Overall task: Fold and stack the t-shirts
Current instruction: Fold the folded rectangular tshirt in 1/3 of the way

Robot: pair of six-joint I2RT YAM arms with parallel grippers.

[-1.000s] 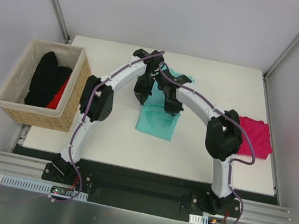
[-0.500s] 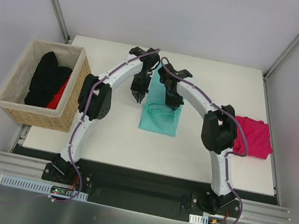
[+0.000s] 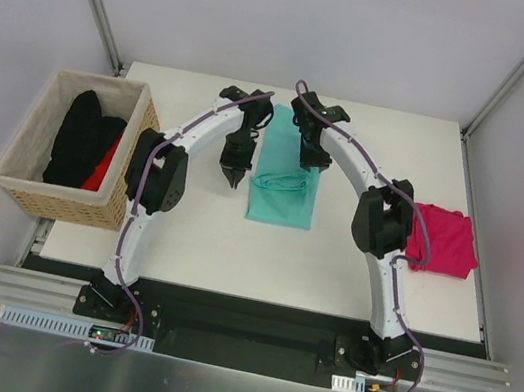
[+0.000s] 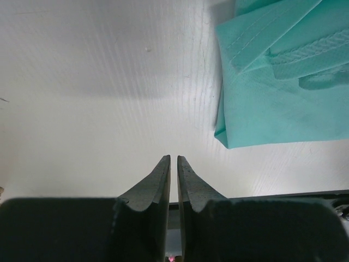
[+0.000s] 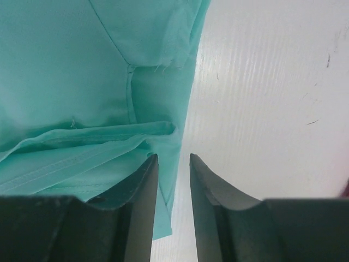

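The teal-mint t-shirt (image 3: 284,188) lies folded into a narrow rectangle at the table's middle. My left gripper (image 3: 232,181) hovers just left of it. In the left wrist view its jaws (image 4: 173,157) stand nearly together, empty over bare table, and the shirt's corner (image 4: 272,103) is off to the right. My right gripper (image 3: 311,161) is at the shirt's right edge. In the right wrist view it (image 5: 173,155) is open, with the teal cloth's (image 5: 71,82) edge lying loose beneath the gap. The magenta-pink t-shirt (image 3: 441,243) lies folded at the right edge, partly behind the right arm.
A wicker basket (image 3: 128,178) stands off the table's left side, holding black and red cloth (image 3: 84,139). White enclosure walls rise around the table (image 3: 183,243). The arms' bases sit on the black rail at the near edge.
My right gripper has opened and let go of the teal shirt, which now lies flatter and straighter. Both grippers drew back, the left one sliding off to the shirt's left side.
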